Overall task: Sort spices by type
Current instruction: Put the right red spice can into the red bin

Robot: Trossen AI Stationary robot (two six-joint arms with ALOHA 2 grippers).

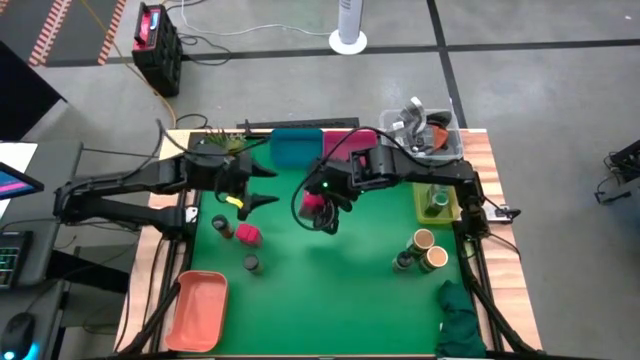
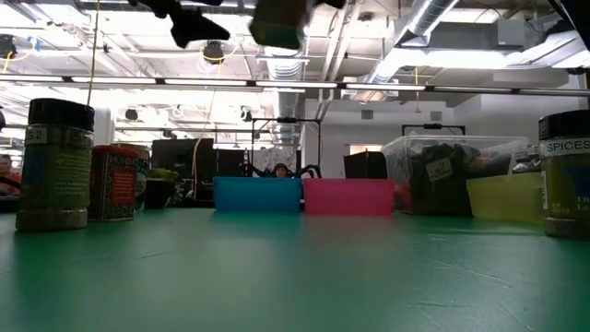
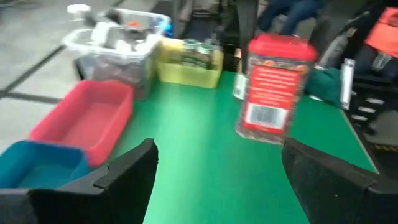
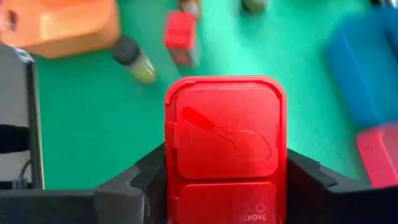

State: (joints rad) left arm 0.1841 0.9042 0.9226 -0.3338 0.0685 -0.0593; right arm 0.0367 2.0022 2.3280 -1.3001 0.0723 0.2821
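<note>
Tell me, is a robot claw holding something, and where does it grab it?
Yes. The right gripper holds a red-lidded spice pack by its two sides, just under the lid. The left gripper is open and holds nothing.

Robotics lab or industrial workshop hall; grey concrete floor (image 1: 540, 90) with dark lines and striped hazard tape (image 1: 60, 35); exposed ceiling ducts (image 2: 433, 18) and pipes; strip lights (image 2: 184, 81) in rows; more rigs and dark frames (image 2: 286, 138) in background; test table (image 1: 300, 270) with green mat; monitor (image 1: 15, 180) and keyboard (image 1: 8, 255) beside table; cables (image 1: 215, 45) across floor; black case (image 1: 158, 45).
</note>
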